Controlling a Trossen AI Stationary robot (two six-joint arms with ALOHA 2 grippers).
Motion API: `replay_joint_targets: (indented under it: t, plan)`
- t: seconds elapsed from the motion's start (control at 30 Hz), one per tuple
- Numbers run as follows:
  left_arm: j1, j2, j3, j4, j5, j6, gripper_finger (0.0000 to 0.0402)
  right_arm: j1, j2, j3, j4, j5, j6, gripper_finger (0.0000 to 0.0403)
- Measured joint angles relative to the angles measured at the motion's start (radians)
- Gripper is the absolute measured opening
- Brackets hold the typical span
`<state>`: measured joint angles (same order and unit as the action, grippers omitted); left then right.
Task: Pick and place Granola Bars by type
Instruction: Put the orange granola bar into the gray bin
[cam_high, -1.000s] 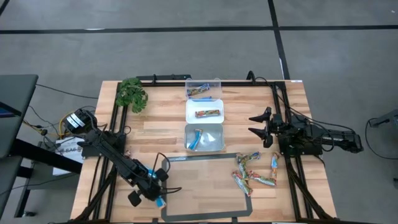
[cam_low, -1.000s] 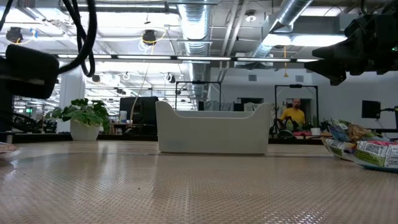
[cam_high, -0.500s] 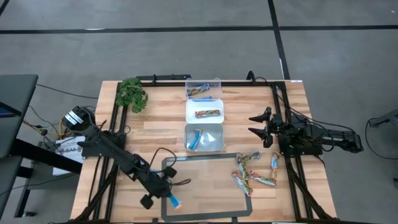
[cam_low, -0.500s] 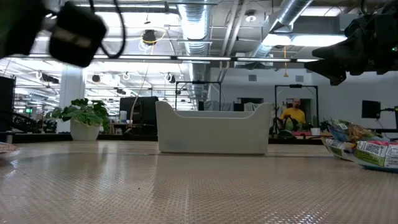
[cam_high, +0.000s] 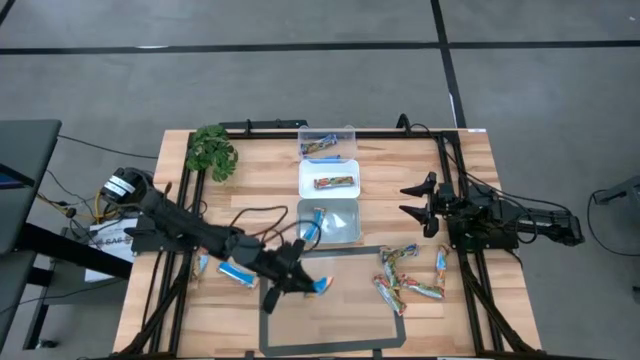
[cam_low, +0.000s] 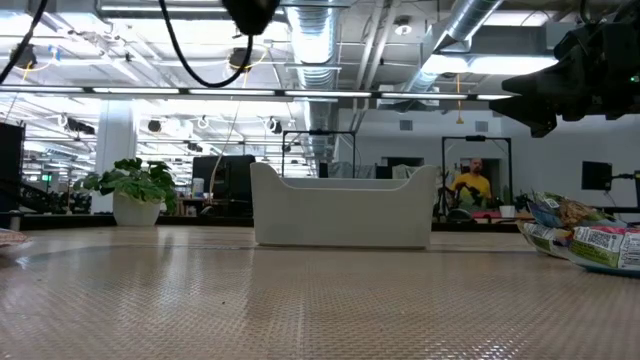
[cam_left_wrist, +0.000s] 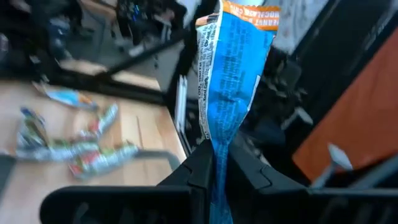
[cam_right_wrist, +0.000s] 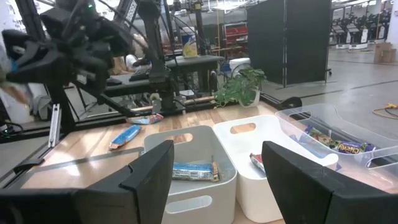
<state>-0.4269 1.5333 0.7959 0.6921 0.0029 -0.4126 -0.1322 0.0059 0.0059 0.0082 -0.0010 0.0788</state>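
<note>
A blue bar (cam_left_wrist: 227, 74) was held pinched between the closed fingers of the left gripper (cam_high: 305, 283), at seven o'clock from the nearest white tub (cam_high: 345, 232). Release was best made directly above that tub. The right gripper (cam_high: 418, 205) waited open at three o'clock.

You won't find much to read here. The blue bar (cam_left_wrist: 231, 81) clamped between the left gripper (cam_left_wrist: 214, 163)'s jaws carries lines of dark print down its wrapper and dark lettering on the orange band at its far end, but only some of it resolves into words. The wrappers of the bars in the tub (cam_right_wrist: 189, 163) beyond the right gripper's jaws show printing too small to make out.
</note>
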Motion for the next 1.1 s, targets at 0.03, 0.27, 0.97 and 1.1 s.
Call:
replay_joint_targets:
  t: [0.03, 0.27, 0.97, 1.1]
  plan:
    - [0.012, 0.000, 0.000, 0.008, 0.000, 0.006, 0.0022, 0.000, 0.000, 0.000, 0.000, 0.000, 0.000, 0.0240]
    - [0.120, 0.000, 0.000, -0.006, -0.008, 0.121, 0.0022, 0.000, 0.000, 0.000, 0.000, 0.000, 0.000, 0.0240]
    - [0.494, 0.001, 0.000, -0.183, -0.019, 0.259, 0.0023, 0.000, 0.000, 0.000, 0.000, 0.000, 0.000, 0.0240]
    - [0.500, 0.001, 0.000, -0.267, -0.018, 0.281, 0.0023, 0.000, 0.000, 0.000, 0.000, 0.000, 0.000, 0.0240]
